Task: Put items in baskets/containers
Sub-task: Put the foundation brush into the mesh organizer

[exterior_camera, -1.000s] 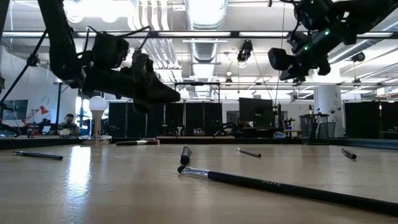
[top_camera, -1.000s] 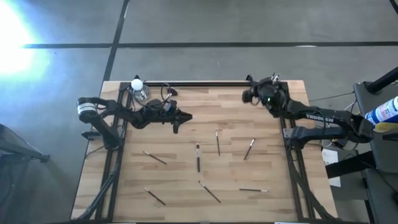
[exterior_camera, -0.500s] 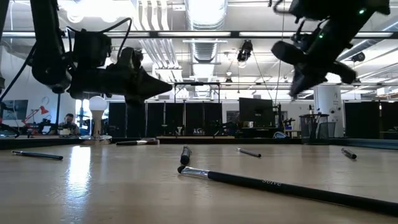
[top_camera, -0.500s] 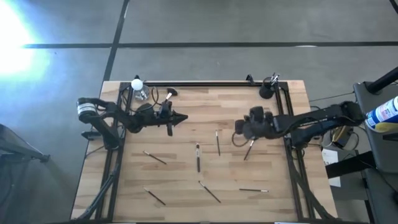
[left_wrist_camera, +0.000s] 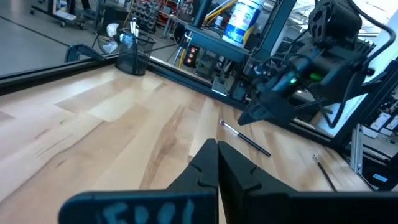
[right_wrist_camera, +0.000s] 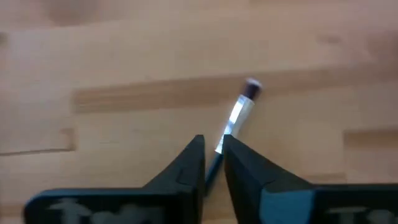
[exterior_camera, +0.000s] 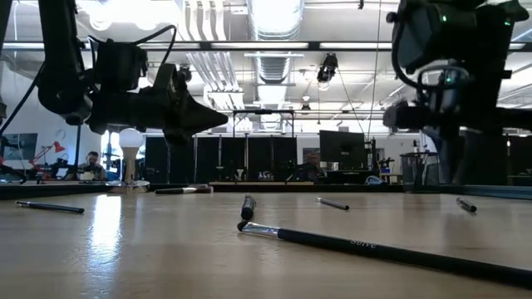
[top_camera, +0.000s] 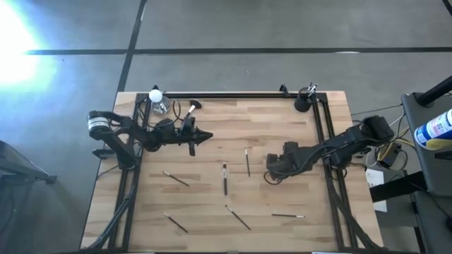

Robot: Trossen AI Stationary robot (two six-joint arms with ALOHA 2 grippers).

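We see the right gripper [right_wrist_camera: 211, 155] low over the right middle of the table [top_camera: 212, 116], its fingers slightly parted around a thin brush [right_wrist_camera: 239, 115] that lies between them on the wood. The left gripper [top_camera: 205, 135] hangs shut and empty over the far left. The black cup [top_camera: 302, 104] stands in the far right corner, with other thin brushes [top_camera: 225, 178] scattered nearer.

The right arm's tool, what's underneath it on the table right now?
Under the right tool lies one thin brush on the bare wood table, its shaft running between the slightly parted fingers. Its silver collar and dark tip show; the rest of the handle is covered by the tool.
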